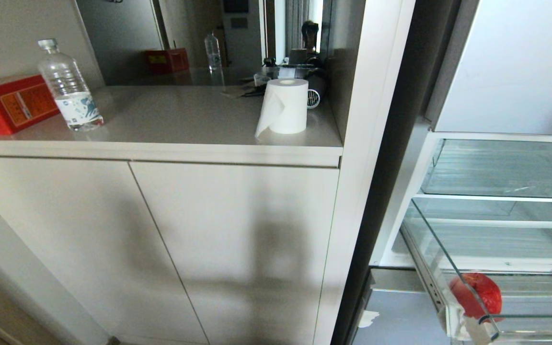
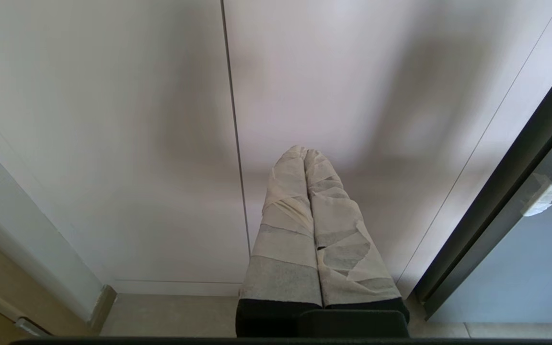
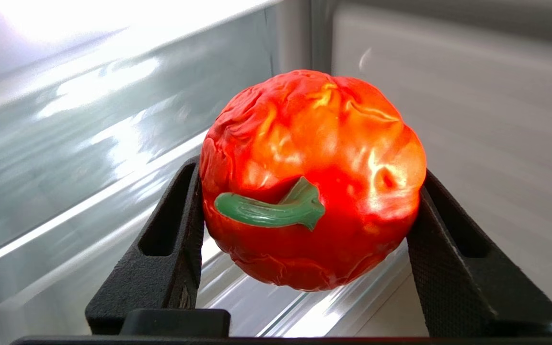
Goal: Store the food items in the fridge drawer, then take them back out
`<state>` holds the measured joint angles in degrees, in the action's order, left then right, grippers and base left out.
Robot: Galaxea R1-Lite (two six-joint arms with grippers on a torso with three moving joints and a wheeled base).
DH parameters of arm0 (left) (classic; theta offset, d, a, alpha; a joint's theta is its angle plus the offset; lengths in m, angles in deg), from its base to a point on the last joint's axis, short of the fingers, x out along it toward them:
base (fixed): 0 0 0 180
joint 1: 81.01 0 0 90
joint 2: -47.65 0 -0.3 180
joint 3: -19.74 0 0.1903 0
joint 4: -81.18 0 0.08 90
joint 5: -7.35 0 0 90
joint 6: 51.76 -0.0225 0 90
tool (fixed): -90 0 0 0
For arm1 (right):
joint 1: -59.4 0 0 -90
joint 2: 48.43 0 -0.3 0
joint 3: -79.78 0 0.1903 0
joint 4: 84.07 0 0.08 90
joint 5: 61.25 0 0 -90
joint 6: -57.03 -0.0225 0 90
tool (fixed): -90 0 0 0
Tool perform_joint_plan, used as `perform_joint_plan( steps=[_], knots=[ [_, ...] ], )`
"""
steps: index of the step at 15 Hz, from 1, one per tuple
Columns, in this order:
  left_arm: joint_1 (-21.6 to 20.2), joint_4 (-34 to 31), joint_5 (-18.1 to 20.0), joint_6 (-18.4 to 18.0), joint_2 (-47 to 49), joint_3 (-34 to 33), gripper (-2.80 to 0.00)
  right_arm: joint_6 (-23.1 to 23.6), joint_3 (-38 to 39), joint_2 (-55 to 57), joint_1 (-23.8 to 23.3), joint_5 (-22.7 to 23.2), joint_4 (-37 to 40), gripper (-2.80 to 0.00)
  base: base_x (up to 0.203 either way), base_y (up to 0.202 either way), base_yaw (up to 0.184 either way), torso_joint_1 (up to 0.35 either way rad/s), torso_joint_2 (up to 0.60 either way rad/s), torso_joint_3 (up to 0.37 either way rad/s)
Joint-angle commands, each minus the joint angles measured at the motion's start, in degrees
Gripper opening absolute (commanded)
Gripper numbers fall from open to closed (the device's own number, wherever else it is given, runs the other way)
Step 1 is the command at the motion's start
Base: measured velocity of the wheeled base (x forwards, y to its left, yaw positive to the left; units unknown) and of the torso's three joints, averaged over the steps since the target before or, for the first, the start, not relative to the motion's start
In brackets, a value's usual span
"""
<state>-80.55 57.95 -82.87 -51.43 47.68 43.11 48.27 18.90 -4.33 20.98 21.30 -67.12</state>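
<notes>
Right gripper (image 3: 304, 230) fingers clamp bumpy fruit (image 3: 312, 177), unseen from head; left fingers (image 2: 288, 215) pressed together

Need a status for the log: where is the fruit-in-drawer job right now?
Done: a red apple lies in the open fridge drawer. In hand: the right gripper is clamped on the bumpy orange-red fruit, with clear fridge plastic behind it. I cannot tell whether it is going in or coming out. The left gripper is shut, parked by the cabinet doors. Left: at least settling this fruit.
</notes>
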Motion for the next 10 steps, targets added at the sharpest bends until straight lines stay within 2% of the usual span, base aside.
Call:
perform_joint_plan(
  steps=[1,8,10],
  knots=[
    [-0.02,0.04,-0.04,0.02,-0.02,0.0,-2.8,1.13,0.18,-2.0,-1.79,-0.43,-1.41,-2.8,0.0,0.0,0.0,0.0,0.0,0.0],
    [-0.02,0.04,0.01,0.02,-0.02,0.0,-2.8,3.51,1.94,-3.61,-7.89,1.03,-5.29,-2.8,0.0,0.0,0.0,0.0,0.0,0.0],
    [-0.02,-0.05,0.04,0.02,-0.02,0.0,-2.8,3.56,2.09,-3.85,-7.99,1.03,-5.7,-2.8,0.002,0.006,-0.131,0.005,0.0,-0.001]
  ],
)
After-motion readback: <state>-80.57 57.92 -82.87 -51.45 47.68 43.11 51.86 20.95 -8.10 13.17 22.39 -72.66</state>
